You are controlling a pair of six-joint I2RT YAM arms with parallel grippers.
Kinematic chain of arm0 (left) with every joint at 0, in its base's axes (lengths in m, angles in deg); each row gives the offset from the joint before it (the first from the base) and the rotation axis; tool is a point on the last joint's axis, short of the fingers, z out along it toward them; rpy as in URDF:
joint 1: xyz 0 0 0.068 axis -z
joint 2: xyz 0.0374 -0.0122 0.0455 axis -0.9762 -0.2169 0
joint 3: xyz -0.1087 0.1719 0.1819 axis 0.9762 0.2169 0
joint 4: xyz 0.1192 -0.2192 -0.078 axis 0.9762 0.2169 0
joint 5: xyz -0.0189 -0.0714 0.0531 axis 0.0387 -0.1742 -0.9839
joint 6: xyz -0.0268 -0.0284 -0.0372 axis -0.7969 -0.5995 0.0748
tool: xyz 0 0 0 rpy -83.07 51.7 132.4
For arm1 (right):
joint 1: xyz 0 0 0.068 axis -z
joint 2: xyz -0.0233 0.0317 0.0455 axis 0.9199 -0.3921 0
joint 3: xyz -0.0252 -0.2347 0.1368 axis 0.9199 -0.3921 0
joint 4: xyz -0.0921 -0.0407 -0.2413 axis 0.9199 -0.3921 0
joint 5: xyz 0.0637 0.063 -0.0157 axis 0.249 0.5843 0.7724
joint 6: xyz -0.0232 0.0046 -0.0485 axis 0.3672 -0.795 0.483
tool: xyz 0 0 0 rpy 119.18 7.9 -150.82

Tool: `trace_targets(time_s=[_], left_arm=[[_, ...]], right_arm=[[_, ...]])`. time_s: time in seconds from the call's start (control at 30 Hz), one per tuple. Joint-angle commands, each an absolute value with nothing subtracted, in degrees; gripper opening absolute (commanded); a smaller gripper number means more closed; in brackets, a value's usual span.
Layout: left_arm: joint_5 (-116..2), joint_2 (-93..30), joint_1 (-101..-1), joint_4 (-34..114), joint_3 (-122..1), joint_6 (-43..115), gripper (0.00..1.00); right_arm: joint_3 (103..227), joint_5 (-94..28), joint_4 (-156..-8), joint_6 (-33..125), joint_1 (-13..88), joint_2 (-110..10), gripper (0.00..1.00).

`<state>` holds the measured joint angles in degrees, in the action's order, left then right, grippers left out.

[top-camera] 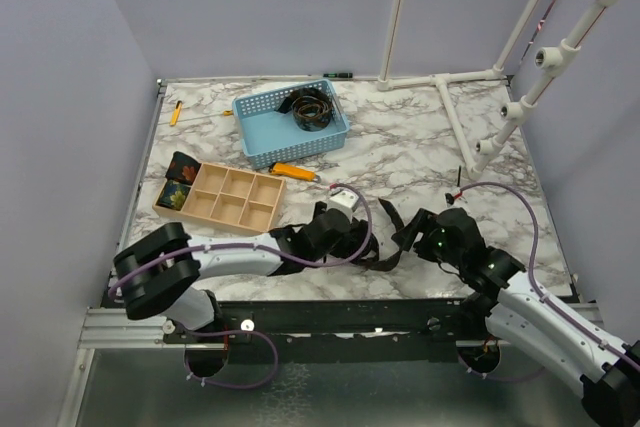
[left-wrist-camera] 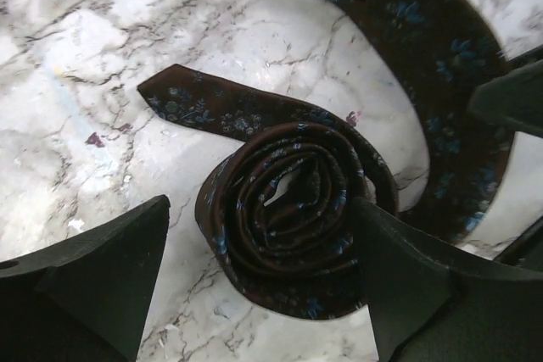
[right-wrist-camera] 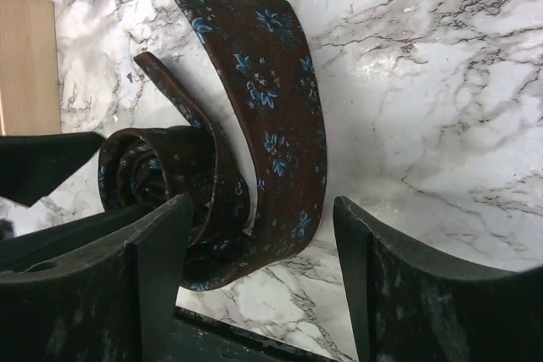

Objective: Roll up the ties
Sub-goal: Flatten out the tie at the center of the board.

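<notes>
Marble table (top-camera: 420, 162), near edge | tie (left-wrist-camera: 284, 243) judged half rolled, tail loose | left gripper (left-wrist-camera: 263, 209), right gripper (right-wrist-camera: 263, 209): fingers apart, nothing clamped | next: tail to be gripped, wound.

The white-shelled left arm (top-camera: 225, 250) and right arm (top-camera: 542, 322) have bulky black joints; thin purple cables (top-camera: 533, 222) loop along them. Their fingers (right-wrist-camera: 407, 294) are matte black wedges.

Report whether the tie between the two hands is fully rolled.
Partly rolled: the tie forms a coil, but its wide end curves away loose and unrolled.
</notes>
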<state>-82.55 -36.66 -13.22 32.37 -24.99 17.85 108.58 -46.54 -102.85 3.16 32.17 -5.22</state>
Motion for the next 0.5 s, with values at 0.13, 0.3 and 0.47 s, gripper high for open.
trace_targets(time_s=[0.13, 0.3, 0.47], left_arm=[[-76.3, -48.6, -15.6, 40.0, -31.3, 21.7, 0.67], [-74.2, -51.3, -15.6, 36.6, -28.8, 20.1, 0.21], [-78.0, -42.5, -15.3, 26.8, -19.8, 18.1, 0.00]], right_arm=[[107.7, -42.2, -102.5, 2.2, 32.5, -3.9, 0.77], [106.2, -38.1, -99.5, 2.1, 32.5, -8.8, 0.91], [106.8, -36.1, -96.1, 2.0, 32.5, -13.1, 0.95]])
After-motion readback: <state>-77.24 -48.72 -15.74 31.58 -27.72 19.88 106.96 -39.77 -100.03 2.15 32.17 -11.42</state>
